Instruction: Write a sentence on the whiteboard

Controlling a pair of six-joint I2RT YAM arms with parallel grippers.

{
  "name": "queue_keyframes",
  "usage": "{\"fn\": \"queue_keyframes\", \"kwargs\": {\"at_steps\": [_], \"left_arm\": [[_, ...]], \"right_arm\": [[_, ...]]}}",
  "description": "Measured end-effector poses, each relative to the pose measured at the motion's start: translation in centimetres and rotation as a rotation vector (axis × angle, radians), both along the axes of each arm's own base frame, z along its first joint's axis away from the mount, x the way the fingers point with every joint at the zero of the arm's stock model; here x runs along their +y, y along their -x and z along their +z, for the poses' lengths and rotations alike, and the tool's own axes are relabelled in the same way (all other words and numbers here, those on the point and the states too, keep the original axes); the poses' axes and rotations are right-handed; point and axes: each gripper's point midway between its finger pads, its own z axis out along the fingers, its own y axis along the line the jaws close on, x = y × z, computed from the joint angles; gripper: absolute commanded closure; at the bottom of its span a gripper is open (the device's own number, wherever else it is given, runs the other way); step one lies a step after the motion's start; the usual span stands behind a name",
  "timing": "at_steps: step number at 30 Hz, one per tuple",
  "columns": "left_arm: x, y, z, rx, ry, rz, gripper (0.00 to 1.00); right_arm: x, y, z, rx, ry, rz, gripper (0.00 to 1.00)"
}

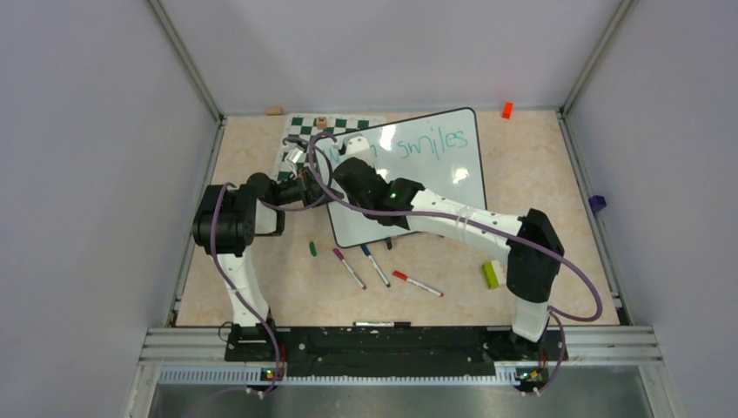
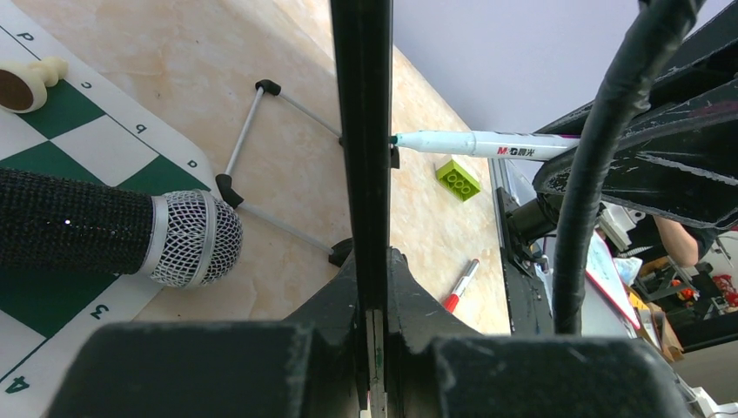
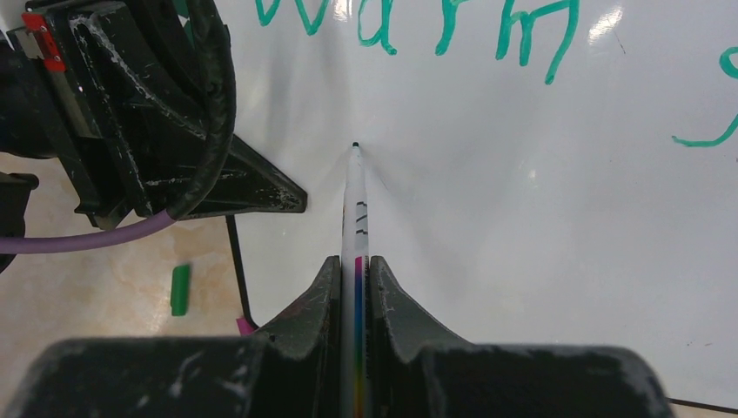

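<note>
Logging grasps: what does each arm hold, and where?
Right fingers pinch the marker by its barrel; left fingers clamp the whiteboard by its edge.

**Illumination and sharpness in the three views**

In the top view we see even, diffuse light from above, with short, soft shadows under the arms. The glossy whiteboard [image 1: 444,170] carries small glare patches left and right of centre. In the right wrist view we find highlights at the board's upper edge. The right gripper [image 3: 355,266] is blurred and dark in the foreground, while the marker [image 3: 356,200] tip and the sentence [image 3: 448,30] are sharp. In the left wrist view the left gripper [image 2: 374,261] is a soft, underexposed mass against the bright table top.
</note>
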Motion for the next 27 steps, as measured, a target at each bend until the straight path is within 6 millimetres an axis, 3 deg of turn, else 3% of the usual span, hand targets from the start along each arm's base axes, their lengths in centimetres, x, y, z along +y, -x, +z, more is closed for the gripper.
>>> {"fn": "queue_keyframes", "kwargs": {"at_steps": [7, 20, 27], "left_arm": [[0.0, 0.0, 0.0, 0.001, 0.0, 0.0, 1.0], [0.0, 0.0, 0.0, 0.006, 0.001, 0.003, 1.0], [0.0, 0.0, 0.0, 0.006, 0.001, 0.003, 1.0]], "right_arm": [[0.2, 0.1, -0.3, 0.014, -0.013, 0.005, 1.0], [-0.6, 2.5, -3.2, 0.109, -0.032, 0.034, 1.0], [-0.6, 2.7, -3.4, 0.122, -0.038, 0.036, 1.0]]}}
